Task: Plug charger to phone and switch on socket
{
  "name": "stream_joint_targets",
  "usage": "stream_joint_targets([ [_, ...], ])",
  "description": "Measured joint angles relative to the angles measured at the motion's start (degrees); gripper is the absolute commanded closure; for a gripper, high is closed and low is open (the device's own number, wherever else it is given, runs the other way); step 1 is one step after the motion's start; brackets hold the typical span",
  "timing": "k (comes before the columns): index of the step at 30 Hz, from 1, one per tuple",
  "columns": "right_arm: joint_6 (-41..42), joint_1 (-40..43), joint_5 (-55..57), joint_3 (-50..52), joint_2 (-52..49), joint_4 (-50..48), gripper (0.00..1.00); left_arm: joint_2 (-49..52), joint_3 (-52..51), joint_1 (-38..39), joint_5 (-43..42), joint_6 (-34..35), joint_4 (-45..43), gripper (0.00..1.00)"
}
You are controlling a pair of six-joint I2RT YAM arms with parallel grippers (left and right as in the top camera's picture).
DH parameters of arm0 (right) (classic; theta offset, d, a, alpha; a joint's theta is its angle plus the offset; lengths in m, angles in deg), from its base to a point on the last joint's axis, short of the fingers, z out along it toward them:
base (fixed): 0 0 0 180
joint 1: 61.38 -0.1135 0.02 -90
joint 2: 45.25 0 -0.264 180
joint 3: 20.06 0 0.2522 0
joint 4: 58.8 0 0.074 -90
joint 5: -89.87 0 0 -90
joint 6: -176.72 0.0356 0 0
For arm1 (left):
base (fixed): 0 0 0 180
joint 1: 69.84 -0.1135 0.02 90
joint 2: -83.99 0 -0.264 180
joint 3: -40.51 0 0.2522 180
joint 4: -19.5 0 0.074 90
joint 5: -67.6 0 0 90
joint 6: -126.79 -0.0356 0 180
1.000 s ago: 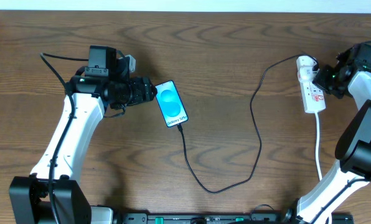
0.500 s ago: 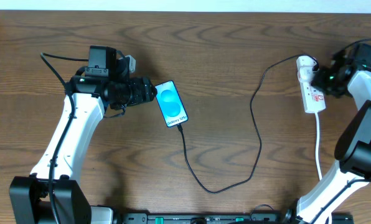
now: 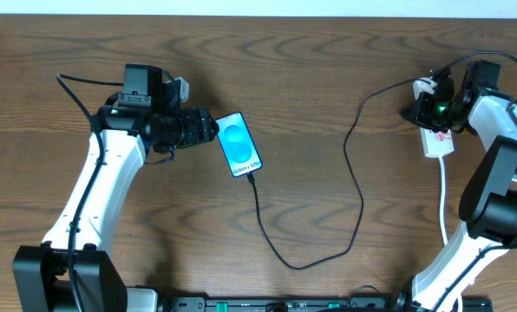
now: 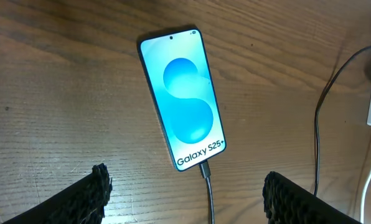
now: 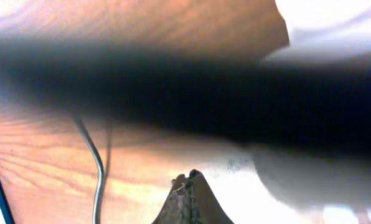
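Black charger [image 4: 209,196] loops nearest me on the wooden tabletop [image 3: 328,52]. Its plug sits in the near end of the phone [image 3: 239,145], which lies left of centre with its screen lit. Plugging judged done. My left pincer [image 3: 205,127] is released, jaws wide, just left of the phone. Far right: my right pincer [image 3: 432,108] is over the socket [image 3: 438,144]; it is shut, wrist view blurred. Step in hand: switching on. Next needs a straight downward press without shoving the socket.
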Motion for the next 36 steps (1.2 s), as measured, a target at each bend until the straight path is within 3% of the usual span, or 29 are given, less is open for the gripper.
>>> stream_joint_targets([
  [6,1.1,-1.0,10.7,1.6,12.4,7.8,0.98,0.0,0.0,0.0,0.0,0.0,0.1,0.20],
  [9,1.6,-1.1,13.3,1.6,23.6,12.0,0.66,0.0,0.0,0.0,0.0,0.0,0.2,0.20],
  [11,1.5,-1.4,14.2,1.6,29.7,15.1,0.38,0.0,0.0,0.0,0.0,0.0,0.4,0.20],
  [14,1.6,-2.7,15.6,1.4,36.9,20.6,0.16,0.0,0.0,0.0,0.0,-0.4,1.4,0.20],
  [19,1.5,-5.6,18.1,1.4,46.2,26.8,0.11,0.0,0.0,0.0,0.0,-2.9,3.7,0.20],
  [20,1.4,-6.3,18.6,1.4,48.4,28.7,0.01,0.0,0.0,0.0,0.0,-3.4,4.3,0.20],
  [28,1.1,-7.5,19.4,1.4,56.4,36.1,0.01,0.0,0.0,0.0,0.0,-4.7,6.0,0.19],
  [29,1.1,-7.5,19.5,1.4,56.9,37.2,0.01,0.0,0.0,0.0,0.0,-4.7,6.1,0.02],
  [36,1.1,-7.5,19.5,1.4,57.0,38.1,0.01,0.0,0.0,0.0,0.0,-4.9,6.1,0.02],
])
